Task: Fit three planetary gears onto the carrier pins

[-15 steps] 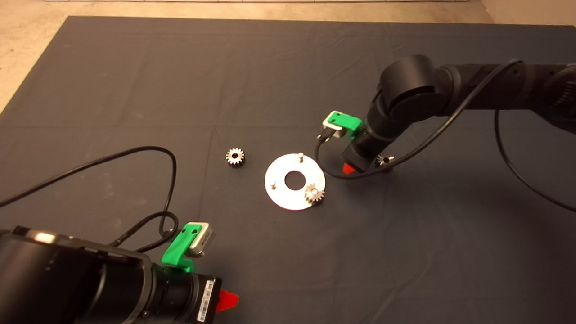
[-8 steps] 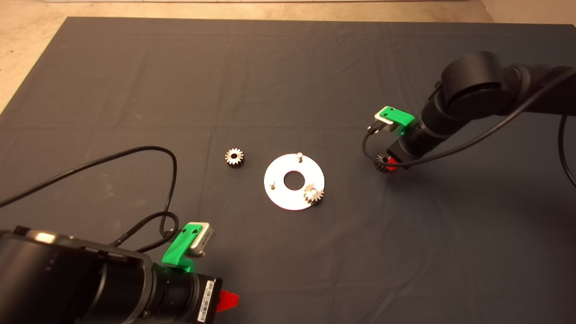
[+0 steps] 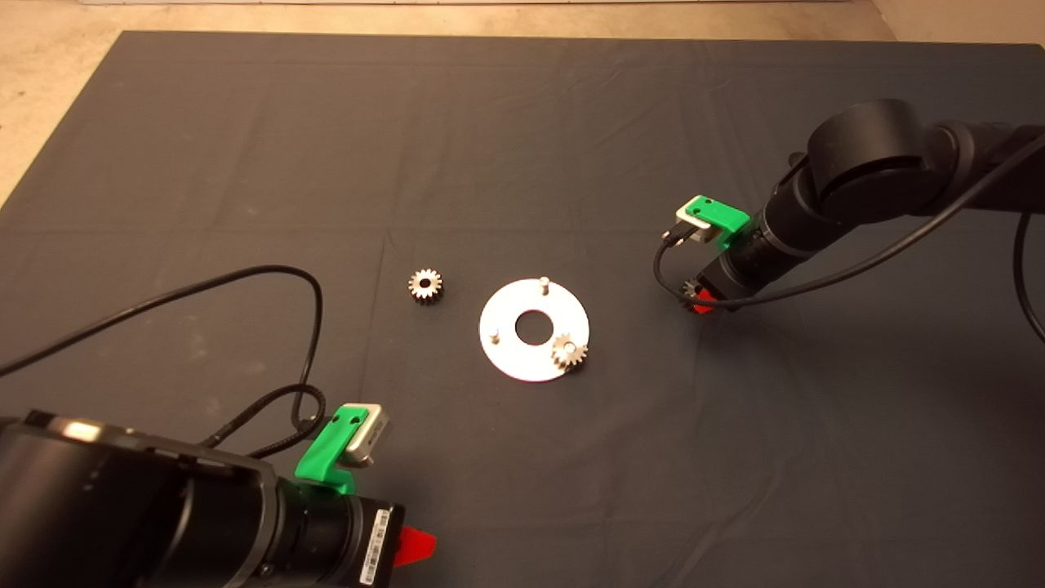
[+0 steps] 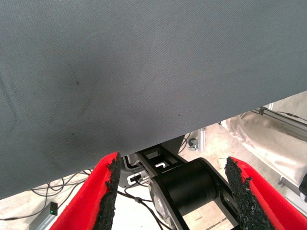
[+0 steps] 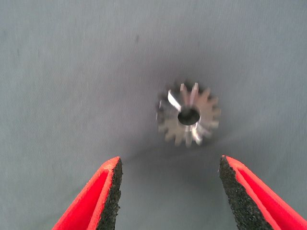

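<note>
From above, a flat round silver disc on the dark woven mat carries one toothed metal gear and two bare studs; another gear lies left of it. The parked left gripper shows rough black pads spread part way. The right gripper hangs partly open, empty, over a third shiny gear lying flat.

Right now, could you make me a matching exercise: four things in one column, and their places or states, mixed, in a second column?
1. gear near the right tool
2. gear left of the disc
3. gear on the disc
4. left tool

a. seated on a carrier pin
b. open, parked at the mat's lower left edge
c. flat on the mat, alone
d. flat on the mat, before open red fingers

Pairs: 1-d, 2-c, 3-a, 4-b
</note>
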Tool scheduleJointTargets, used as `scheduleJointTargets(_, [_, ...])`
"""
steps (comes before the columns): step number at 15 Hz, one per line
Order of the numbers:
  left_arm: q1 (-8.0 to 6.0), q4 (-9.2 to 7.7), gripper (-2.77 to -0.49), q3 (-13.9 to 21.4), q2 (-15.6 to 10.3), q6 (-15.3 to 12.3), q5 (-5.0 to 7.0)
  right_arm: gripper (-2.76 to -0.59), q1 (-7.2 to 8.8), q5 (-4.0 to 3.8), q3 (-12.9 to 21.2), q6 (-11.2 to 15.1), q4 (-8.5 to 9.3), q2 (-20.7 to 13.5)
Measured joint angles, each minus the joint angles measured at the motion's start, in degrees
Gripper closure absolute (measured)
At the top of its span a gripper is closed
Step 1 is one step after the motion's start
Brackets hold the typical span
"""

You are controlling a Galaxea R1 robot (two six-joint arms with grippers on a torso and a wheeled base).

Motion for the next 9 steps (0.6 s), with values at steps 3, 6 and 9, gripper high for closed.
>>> scheduleJointTargets(3, [0.00, 0.01, -1.49, 0.0, 0.0, 0.0, -0.04, -1.47, -0.09, 1.81, -2.7, -0.1, 0.00, 0.0])
scheduleJointTargets(6, [0.00, -0.01, -1.49, 0.0, 0.0, 0.0, -0.12, -1.47, -1.19, 2.05, -4.2, -0.2, 0.00, 0.0])
scheduleJointTargets(9, [0.00, -0.01, -1.49, 0.0, 0.0, 0.0, -0.12, -1.47, -1.42, 2.14, -4.2, -0.3, 0.00, 0.0])
